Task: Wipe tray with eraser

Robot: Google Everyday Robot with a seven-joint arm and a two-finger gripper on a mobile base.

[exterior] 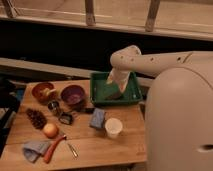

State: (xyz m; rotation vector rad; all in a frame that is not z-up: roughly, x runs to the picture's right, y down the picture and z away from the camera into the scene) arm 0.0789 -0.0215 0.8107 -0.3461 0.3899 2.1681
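Observation:
The green tray [100, 89] sits at the back right of the wooden table. My gripper [115, 89] reaches down from the white arm [145, 62] over the middle of the tray, well above its floor. A small dark shape below the gripper's tip, low in the tray, looks like the eraser [112, 96]. The gripper hides most of it, and I cannot tell whether it is held.
Left of the tray stand a purple bowl [73, 95] and a brown bowl [44, 91]. In front are a blue-grey sponge [98, 118], a white cup [113, 127], a black-framed square [65, 118], a pine cone [36, 118], an orange fruit [50, 130] and a cloth [35, 149].

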